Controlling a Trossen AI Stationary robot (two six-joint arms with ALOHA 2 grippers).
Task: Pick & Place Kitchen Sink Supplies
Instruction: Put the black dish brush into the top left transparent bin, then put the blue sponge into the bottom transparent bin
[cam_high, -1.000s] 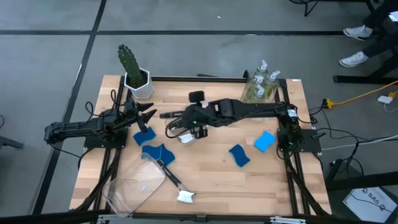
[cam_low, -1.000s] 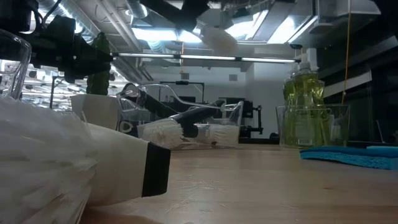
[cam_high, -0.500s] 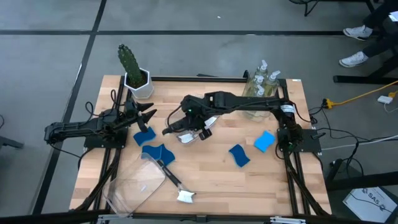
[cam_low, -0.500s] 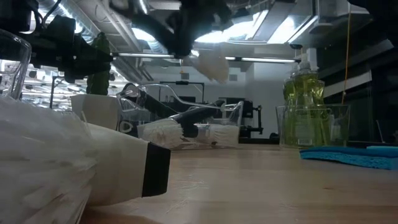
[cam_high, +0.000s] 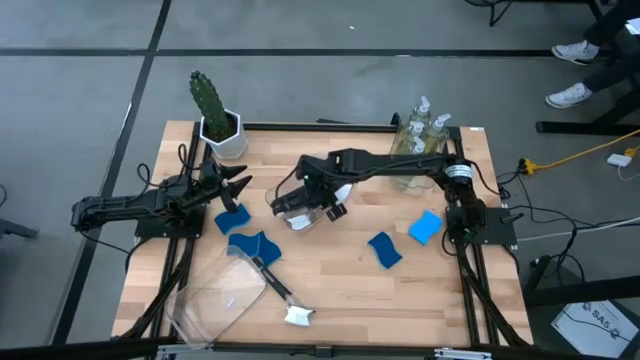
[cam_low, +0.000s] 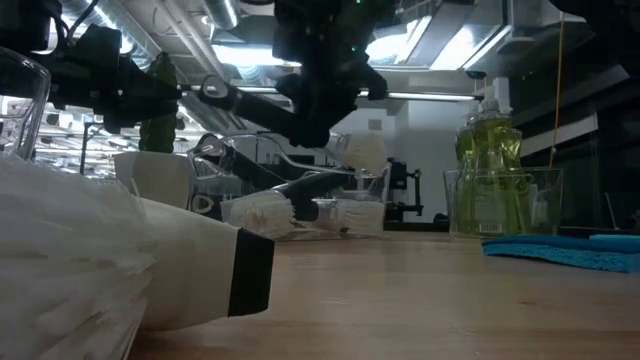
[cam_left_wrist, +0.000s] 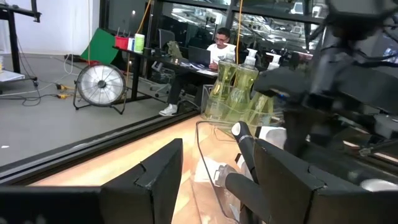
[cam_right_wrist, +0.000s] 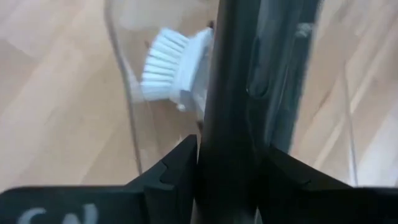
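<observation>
**A:** Start at the left edge. What is there?

**B:** The left gripper (cam_high: 240, 186) hovers over the light wooden table (cam_high: 340, 290), fingers (cam_left_wrist: 155, 180) spread wide and holding nothing. Behind it stands a green cactus in a white pot (cam_high: 210, 105). Just beside the gripper lie three flat blue sponges (cam_high: 233, 218) (cam_high: 255, 245). Toward the front, a large clear plastic bin (cam_high: 215, 295) lies tipped over, with a black-handled dish brush with a white head (cam_high: 280, 292) lying half out of it.

**A:** And the middle?

**B:** The right arm reaches across to the centre. The right gripper (cam_high: 303, 196) is clamped on the black handle of a second white-headed dish brush (cam_low: 362, 152), which hangs tilted just above a small clear plastic bin (cam_right_wrist: 118, 68). Other white brush heads (cam_right_wrist: 171, 65) lie inside that bin.

**A:** The right side?

**B:** Two more blue sponges (cam_high: 384, 249) (cam_high: 426, 226) lie flat on the wood. At the back right corner, clear pump bottles of yellowish-green soap (cam_high: 420, 125) stand upright in another clear bin (cam_low: 455, 205).
</observation>
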